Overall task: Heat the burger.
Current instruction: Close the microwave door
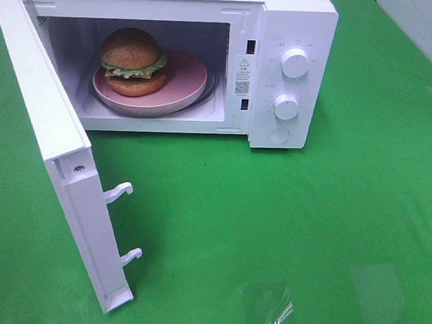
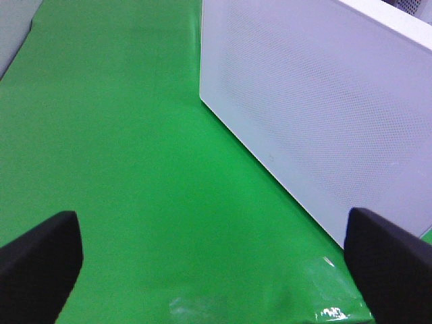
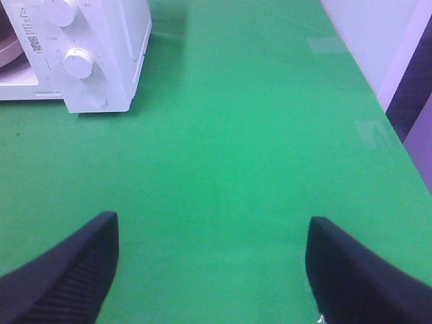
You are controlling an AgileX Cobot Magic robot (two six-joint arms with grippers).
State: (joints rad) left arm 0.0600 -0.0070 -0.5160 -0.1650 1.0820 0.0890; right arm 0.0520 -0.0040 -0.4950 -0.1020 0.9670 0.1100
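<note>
Okay, status: burger (image 1: 132, 61) sits inside the open microwave (image 1: 294, 15), upper left of centre in the high view; it rests on the pink plate (image 1: 187, 78), toward that plate's left side, upright, top bun on; the plate lies on the cavity floor. Microwave door (image 1: 45, 126) is swung wide open on its left hinge and runs down the left side of the frame; two white latch hooks (image 1: 120, 192) stick out of its free edge, one above the other. The control panel is on the right of the cavity: upper knob (image 1: 295, 63), lower knob (image 1: 285, 105), round button (image 1: 278, 135) below them; a label with a QR code (image 1: 242, 75) is on the frame strip between cavity and panel. Everything stands on the green table cover (image 1: 306, 230). Neither arm shows in the high view. Left gripper (image 2: 216, 260): black fingers (image 2: 40, 263) spread wide, nothing between them, only green cover below; the door's outer face is close ahead of it, not touching. Right gripper (image 3: 216, 270): fingers (image 3: 64, 270) also spread wide and empty, over bare green cover; the microwave's panel corner is well apart from it.
</note>
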